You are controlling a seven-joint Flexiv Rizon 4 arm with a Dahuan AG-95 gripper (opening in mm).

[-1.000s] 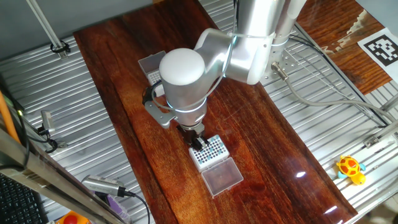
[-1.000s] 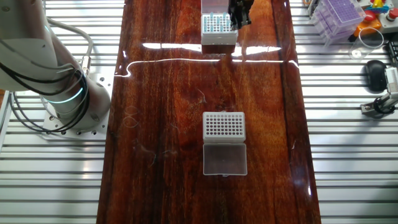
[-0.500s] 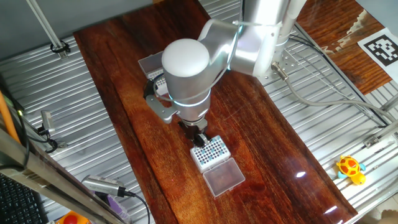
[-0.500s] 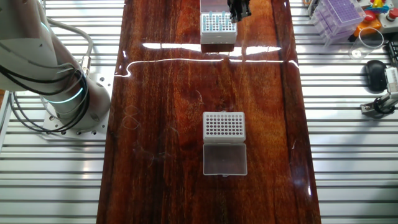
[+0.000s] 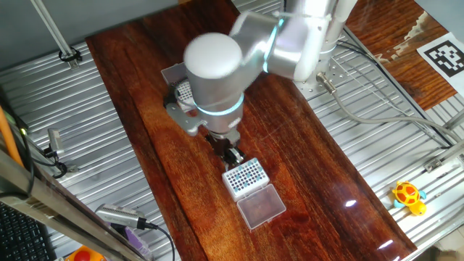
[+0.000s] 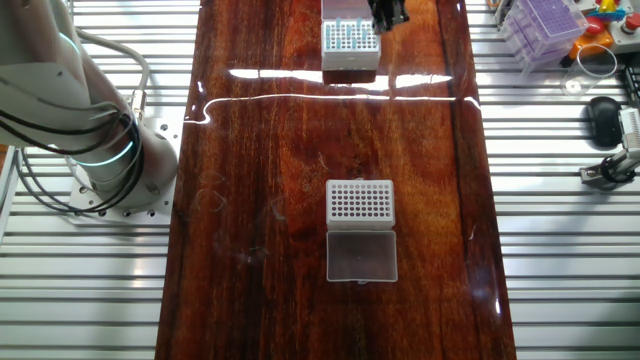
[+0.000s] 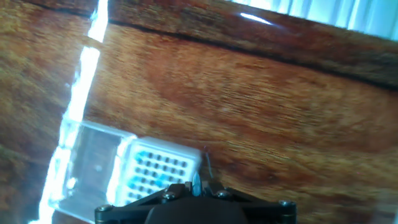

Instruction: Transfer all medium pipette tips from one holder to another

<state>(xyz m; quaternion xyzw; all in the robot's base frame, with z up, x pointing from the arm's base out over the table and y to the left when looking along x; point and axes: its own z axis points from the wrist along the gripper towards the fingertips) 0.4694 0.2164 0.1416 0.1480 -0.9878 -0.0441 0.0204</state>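
My gripper hangs just above the near white holder, whose holes show medium pipette tips as blue dots. In the other fixed view the gripper is at the right edge of that holder at the table's far end. The hand view shows the fingers shut on one teal tip, with the holder below and to the left. A second white holder with dark holes stands mid-table. My arm mostly hides it in one fixed view.
Clear hinged lids lie open beside both holders. The robot base is bolted to the slatted metal beside the wooden table. A purple rack and a mouse are off the table's right side; a yellow toy lies on the slats.
The gripper has risen from the near holder's edge and shifted slightly back, still shut, with a teal tip between its fingers. Both holders have stayed put.
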